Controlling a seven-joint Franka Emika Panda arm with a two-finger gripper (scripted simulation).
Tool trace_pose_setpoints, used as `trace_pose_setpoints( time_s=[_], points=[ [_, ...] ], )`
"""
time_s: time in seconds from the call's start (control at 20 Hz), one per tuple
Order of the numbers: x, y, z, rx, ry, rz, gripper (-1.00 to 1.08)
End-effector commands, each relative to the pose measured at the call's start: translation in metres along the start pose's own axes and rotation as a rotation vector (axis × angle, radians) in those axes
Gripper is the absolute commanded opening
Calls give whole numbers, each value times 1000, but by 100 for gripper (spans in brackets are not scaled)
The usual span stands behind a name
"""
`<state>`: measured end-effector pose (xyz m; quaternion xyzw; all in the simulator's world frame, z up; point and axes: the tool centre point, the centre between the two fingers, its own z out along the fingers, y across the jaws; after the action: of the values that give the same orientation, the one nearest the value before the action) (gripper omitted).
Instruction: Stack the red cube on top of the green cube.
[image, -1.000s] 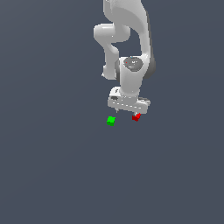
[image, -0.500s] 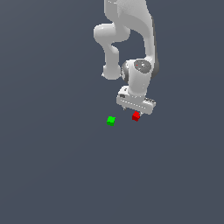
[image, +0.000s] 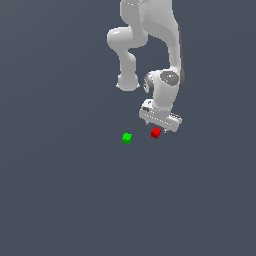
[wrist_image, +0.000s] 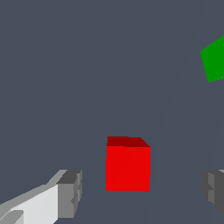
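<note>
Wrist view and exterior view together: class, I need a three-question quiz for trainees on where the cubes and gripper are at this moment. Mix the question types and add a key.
1. True or false: the red cube sits between the two fingertips of the gripper, with a gap on each side.
2. In the exterior view, the green cube lies on which side of the red cube? A) the exterior view's left B) the exterior view's right C) on top of it
3. Fill in: the gripper's jaws are ____.

Key
1. True; neither fingertip touches the cube in the wrist view.
2. A; the cubes sit apart on the floor.
3. open
</note>
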<state>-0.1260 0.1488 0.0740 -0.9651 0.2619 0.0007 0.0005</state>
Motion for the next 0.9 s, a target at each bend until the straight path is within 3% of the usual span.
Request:
trace_pose_setpoints(
  time_s=[0.0,0.45,0.85],
  points=[
    [-3,-3,2,0,1,14,100],
    [-5,-5,6,-1,1,21,100],
    [-6,-4,37,-1,2,23,100]
  ],
)
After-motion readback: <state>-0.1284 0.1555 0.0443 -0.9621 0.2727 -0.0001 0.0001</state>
